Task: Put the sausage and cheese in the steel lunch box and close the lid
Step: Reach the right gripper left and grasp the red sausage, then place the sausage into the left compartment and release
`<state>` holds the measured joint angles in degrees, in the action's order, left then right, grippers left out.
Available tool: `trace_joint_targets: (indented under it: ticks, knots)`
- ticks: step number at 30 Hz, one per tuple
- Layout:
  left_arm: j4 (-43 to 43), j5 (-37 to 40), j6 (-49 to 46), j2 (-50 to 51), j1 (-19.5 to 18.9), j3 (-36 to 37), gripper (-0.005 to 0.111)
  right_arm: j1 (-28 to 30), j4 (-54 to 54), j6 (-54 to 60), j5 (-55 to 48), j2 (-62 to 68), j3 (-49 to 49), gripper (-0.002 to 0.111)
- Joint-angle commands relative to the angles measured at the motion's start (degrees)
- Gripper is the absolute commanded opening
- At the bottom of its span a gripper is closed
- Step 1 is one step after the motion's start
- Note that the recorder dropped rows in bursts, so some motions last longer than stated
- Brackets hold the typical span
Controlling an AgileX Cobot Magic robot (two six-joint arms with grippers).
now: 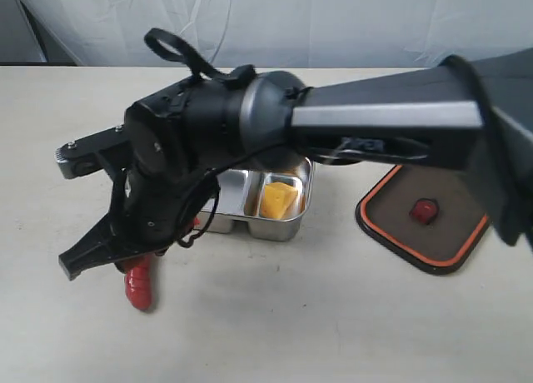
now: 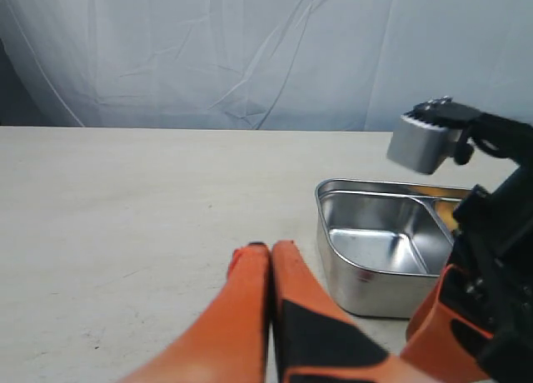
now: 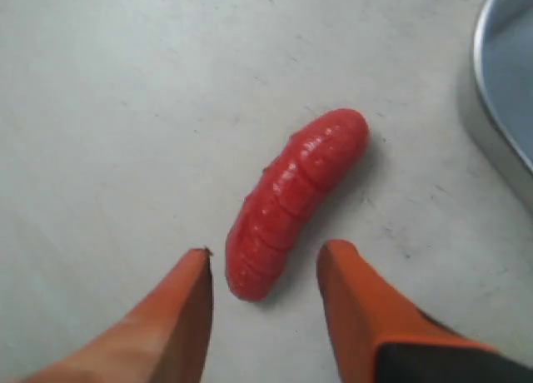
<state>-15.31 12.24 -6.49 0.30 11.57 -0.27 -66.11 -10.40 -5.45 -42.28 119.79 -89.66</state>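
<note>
Exterior view, left edge: the table [image 1: 50,150] lies bare to the left and toward the front, so I have wide room on that side.
Left hand: my left gripper [image 2: 271,248] is well above the table near the box's wall. Its orange fingers [image 2: 241,316] are pressed together with nothing between them.
Sausage: the sausage [image 1: 139,289] [image 3: 296,200] lies flat on the table outside the box, near its front left corner.
Right hand: my right gripper [image 3: 266,251] hangs over the sausage with its fingers spread. One end of the sausage sits between the two tips, with a gap showing on each side.
Box: the steel lunch box [image 1: 283,231] [image 2: 366,291] stands mid-table with its lid off.
Cheese: the cheese [image 1: 279,198] sits in the box's right compartment.
Lid: the lid [image 1: 391,216] lies flat on the table to the right of the box and apart from it. It has an orange rim and a red tab [image 1: 425,210] in the middle.
Writing: a small mark on the grey casing of my right arm [image 1: 375,121] is too blurred to read.
In the way: my right arm reaches across from the right. It covers the box's back and left part and the lid's far right edge.
Behind: a white cloth [image 1: 333,25] hangs past the table's far edge.
</note>
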Motion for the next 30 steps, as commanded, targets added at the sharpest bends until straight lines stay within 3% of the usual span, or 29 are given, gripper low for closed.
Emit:
trace_joint_targets:
  ticks: [1, 5, 9, 10, 12, 13, 17, 22, 25, 30]
  knots:
    - [-0.08, -0.27, -0.05, -0.30, -0.21, 0.27, 0.000, -1.02, 0.90, -3.12, -2.75, 3.97, -5.26, 0.047]
    - [-0.08, -0.27, -0.05, -0.30, -0.21, 0.27, 0.000, -1.02, 1.07, -5.78, -5.45, 7.90, -8.55, 0.062]
    - [-0.08, -0.27, -0.05, -0.30, -0.21, 0.27, 0.000, -1.02, 0.75, -6.08, -7.13, 10.98, -9.47, 0.061]
    - [-0.08, -0.27, -0.05, -0.30, -0.21, 0.27, 0.000, -1.02, 1.02, -6.08, -7.77, 11.15, -9.47, 0.050]
    - [-0.08, -0.27, -0.05, -0.30, -0.21, 0.27, 0.000, -1.02, 0.89, -4.46, -9.15, 10.75, -9.47, 0.005]
    - [-0.08, -0.27, -0.05, -0.30, -0.21, 0.27, 0.000, -1.02, 0.63, -2.95, -10.07, 10.06, -9.47, 0.002]
    - [-0.08, -0.27, -0.05, -0.30, -0.21, 0.27, 0.000, -1.02, 0.92, -1.54, -9.88, 4.49, -9.47, 0.002]
    - [-0.08, -0.27, -0.05, -0.30, -0.21, 0.27, 0.000, 0.73, 13.16, -5.43, -9.63, -2.61, -9.47, -0.001]
    - [-0.08, -0.27, -0.05, -0.30, -0.21, 0.27, 0.000, 3.59, 19.85, -8.39, -9.74, -3.12, -9.47, -0.001]
    - [-0.08, -0.27, -0.05, -0.30, -0.21, 0.27, 0.000, 9.03, 21.34, -5.92, -9.08, 0.05, -9.47, -0.001]
